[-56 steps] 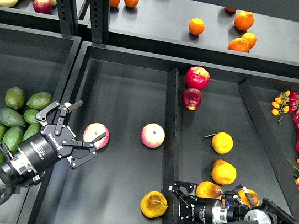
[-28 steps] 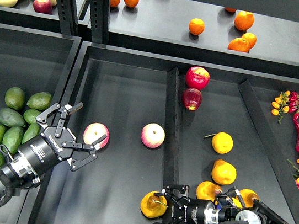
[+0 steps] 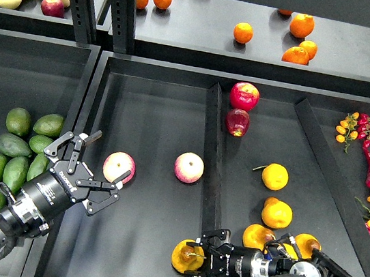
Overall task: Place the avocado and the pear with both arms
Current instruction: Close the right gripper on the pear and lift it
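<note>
Reaching in from the near right, our right gripper (image 3: 196, 263) has its fingers spread around the pear (image 3: 186, 256), which sits on the tray floor (image 3: 159, 128) at the near edge, just left of the divider (image 3: 212, 149); whether the fingers press on it we cannot tell. Our left gripper (image 3: 104, 167) stands wide open and holds nothing, its fingertips just beside a pink apple (image 3: 119, 167). A second pink apple (image 3: 188, 167) lies farther right. The avocado (image 3: 12, 145), dark green, rests in the pile at the left, apart from both grippers.
</note>
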You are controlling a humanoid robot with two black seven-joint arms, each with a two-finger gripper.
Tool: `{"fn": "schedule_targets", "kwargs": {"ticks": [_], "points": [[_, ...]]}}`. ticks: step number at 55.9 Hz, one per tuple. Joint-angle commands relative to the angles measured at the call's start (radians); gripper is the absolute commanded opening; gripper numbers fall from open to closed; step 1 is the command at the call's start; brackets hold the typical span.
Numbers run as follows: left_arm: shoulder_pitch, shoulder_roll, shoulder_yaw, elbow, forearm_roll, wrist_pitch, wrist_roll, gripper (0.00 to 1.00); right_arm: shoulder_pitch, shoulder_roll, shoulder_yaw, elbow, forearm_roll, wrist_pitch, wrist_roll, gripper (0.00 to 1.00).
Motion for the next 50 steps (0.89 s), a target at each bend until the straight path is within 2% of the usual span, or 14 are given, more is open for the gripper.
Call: {"fn": "schedule_targets", "kwargs": {"ticks": [1, 17, 40, 46, 50], "points": [[0.001, 0.000, 0.000, 0.000, 0.000, 0.000, 0.000, 1.00, -0.002, 0.000, 0.001, 0.000, 0.000, 0.000, 0.000, 0.42], [0.001, 0.000, 0.002, 0.000, 0.000, 0.000, 0.000, 1.00, -0.012, -0.001, 0.001, 0.005, 0.002, 0.000, 0.000, 0.27], [0.001, 0.000, 0.000, 0.000, 0.000, 0.000, 0.000, 1.00, -0.003, -0.018, 0.089, 0.086, 0.061, 0.000, 0.000, 0.25], [0.001, 0.000, 0.002, 0.000, 0.000, 0.000, 0.000, 1.00, 0.017, -0.055, 0.121, 0.132, 0.121, 0.000, 0.000, 0.25], [0.001, 0.000, 0.003, 0.000, 0.000, 0.000, 0.000, 1.00, 0.046, -0.130, 0.146, 0.186, 0.187, 0.000, 0.000, 0.25]]}}
